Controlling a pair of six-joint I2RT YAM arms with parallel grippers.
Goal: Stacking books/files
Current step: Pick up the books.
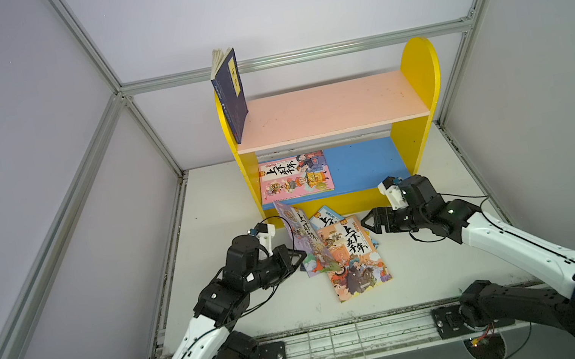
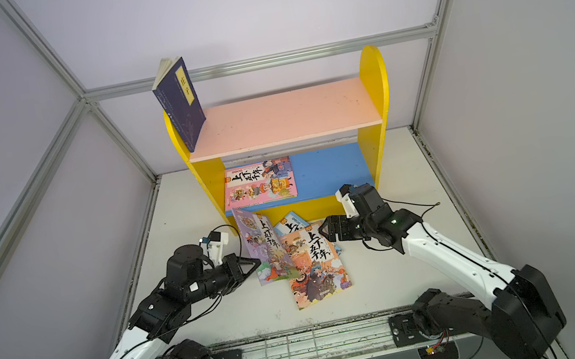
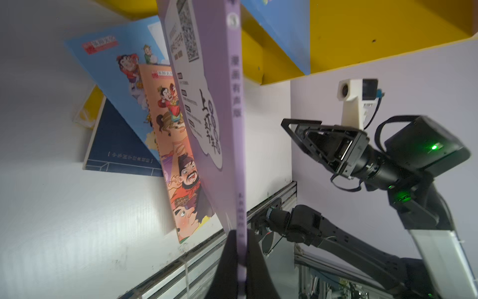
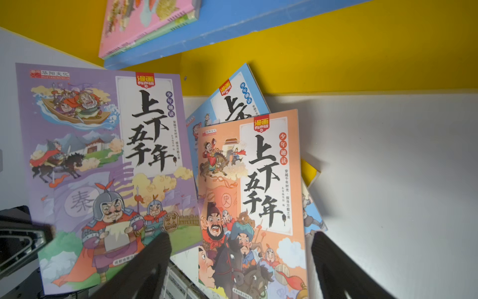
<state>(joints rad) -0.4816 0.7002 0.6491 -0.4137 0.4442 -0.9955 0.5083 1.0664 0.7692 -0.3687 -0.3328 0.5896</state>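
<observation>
White tabletop (image 1: 433,266): purple book (image 1: 303,234) is clamped on edge by left gripper (image 1: 301,255) (for stacking, presumably); right gripper (image 1: 368,225) is held apart.

Top views look down; wrist views near purple book (image 4: 90,168).

The purple book (image 4: 77,155) and orange book (image 4: 258,194) have smooth, lightly glossy paper covers. The shelf (image 1: 329,109) is matt painted board, the bench (image 1: 432,262) white, matt and scuffed; the frame (image 1: 296,56) is brushed metal.
</observation>
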